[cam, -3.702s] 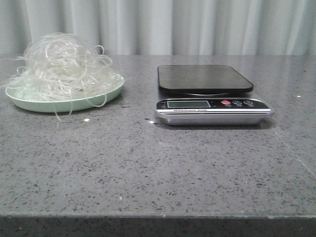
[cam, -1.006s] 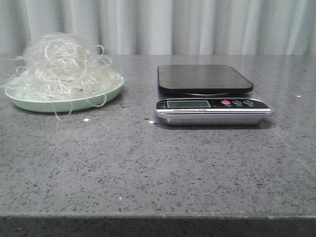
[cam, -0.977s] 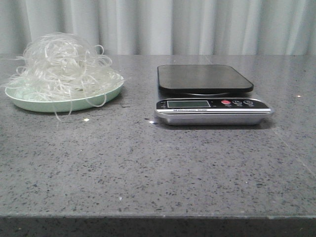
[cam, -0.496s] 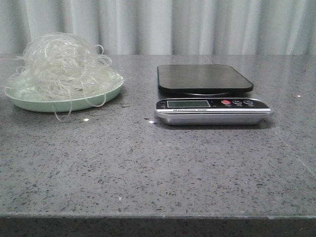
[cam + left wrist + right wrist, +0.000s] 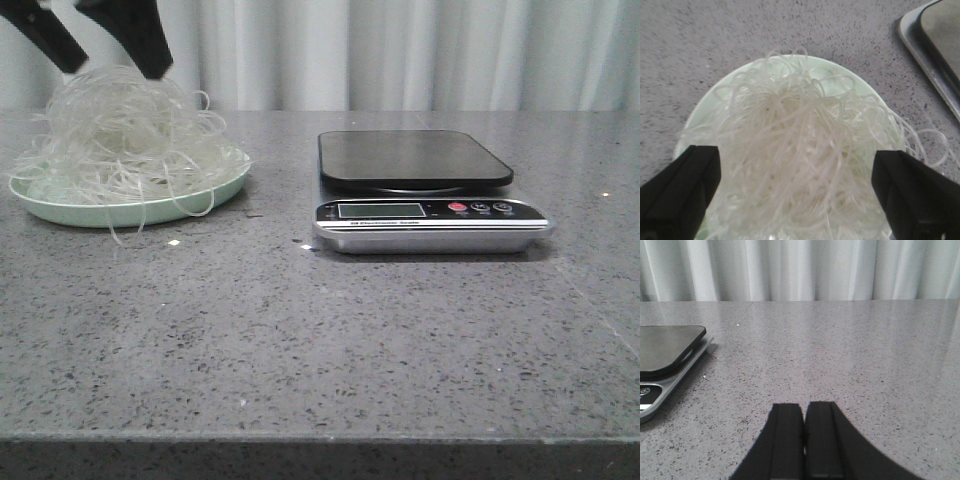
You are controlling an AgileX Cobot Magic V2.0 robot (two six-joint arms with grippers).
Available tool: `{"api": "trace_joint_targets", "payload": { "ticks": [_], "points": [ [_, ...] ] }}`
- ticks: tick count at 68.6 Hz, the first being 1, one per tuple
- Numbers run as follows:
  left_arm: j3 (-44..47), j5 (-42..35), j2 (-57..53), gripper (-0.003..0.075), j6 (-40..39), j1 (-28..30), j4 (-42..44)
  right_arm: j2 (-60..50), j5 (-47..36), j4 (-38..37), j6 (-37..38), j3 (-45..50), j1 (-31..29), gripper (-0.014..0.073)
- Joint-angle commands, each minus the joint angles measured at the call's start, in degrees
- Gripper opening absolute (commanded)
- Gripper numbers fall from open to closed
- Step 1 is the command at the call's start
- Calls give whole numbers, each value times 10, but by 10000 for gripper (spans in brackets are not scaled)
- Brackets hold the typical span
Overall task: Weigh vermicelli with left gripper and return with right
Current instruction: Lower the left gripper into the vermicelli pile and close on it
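The vermicelli (image 5: 125, 135) is a fluffy mound of whitish looping strands on a pale green plate (image 5: 190, 203) at the far left of the table. It also fills the left wrist view (image 5: 800, 150). My left gripper (image 5: 108, 68) is open just above the mound, one black finger (image 5: 685, 185) on each side of it. The digital scale (image 5: 420, 190) with its bare black platform stands in the middle of the table. My right gripper (image 5: 804, 412) is shut and empty, low over the table to the right of the scale (image 5: 665, 360). It is out of the front view.
Grey speckled stone table (image 5: 320, 330) with its front edge near the camera. White curtain (image 5: 400, 50) behind the table. A small pale crumb (image 5: 174, 242) lies on the table in front of the plate.
My left gripper has come into the front view from above and now hangs open over the vermicelli. The vermicelli, plate and scale have not moved.
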Motion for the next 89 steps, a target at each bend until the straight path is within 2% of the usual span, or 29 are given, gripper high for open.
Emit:
{"api": "trace_joint_targets", "payload": {
  "ticks": [1, 25, 31, 40, 64, 89],
  "points": [
    [-22, -19, 6, 662, -1, -3, -21, -10, -48, 3, -2, -5, -2, 151],
    [-22, 6, 59, 644, -1, -3, -21, -10, -48, 3, -2, -5, -2, 151],
    [-22, 9, 60, 608, -1, -3, -21, -10, -48, 3, -2, -5, -2, 151],
    [-22, 10, 60, 507, -1, -3, -21, -10, -48, 3, -2, -5, -2, 151],
    [-24, 18, 60, 134, -1, -3, -20, -10, -48, 3, -2, -5, -2, 151],
    [-123, 73, 59, 144, -1, -3, -20, -10, -48, 3, -2, -5, -2, 151]
  ]
}}
